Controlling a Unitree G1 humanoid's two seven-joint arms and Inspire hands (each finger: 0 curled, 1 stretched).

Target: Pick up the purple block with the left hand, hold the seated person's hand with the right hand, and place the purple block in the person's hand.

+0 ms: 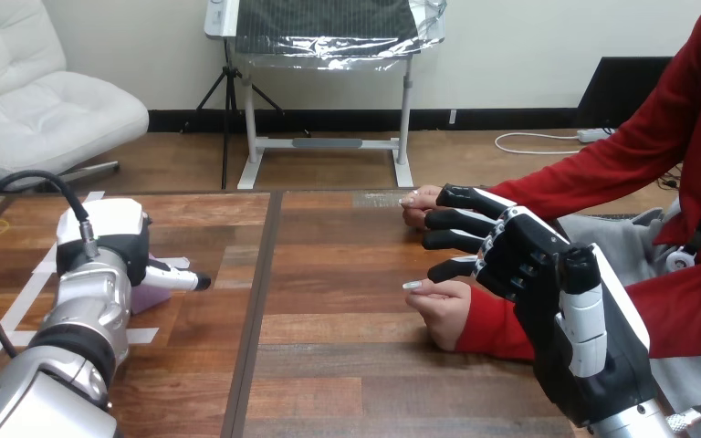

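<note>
Centrally, open bench (329, 301) parts the two: left robot hand (114, 242) over the block (151, 298), grip cannot be told; right robot hand (511, 255), fingers (456, 219) partly bent, between the person's far hand (417, 205) and near hand (443, 308).

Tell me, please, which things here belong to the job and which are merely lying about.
Job: purple block; left hand; right hand; person's nearer hand; person's farther hand.
Lying about: white tape strips on the wooden table.

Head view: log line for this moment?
left hand over purple block on table | right hand open between person's upper hand and lower hand | handover not yet done
</note>
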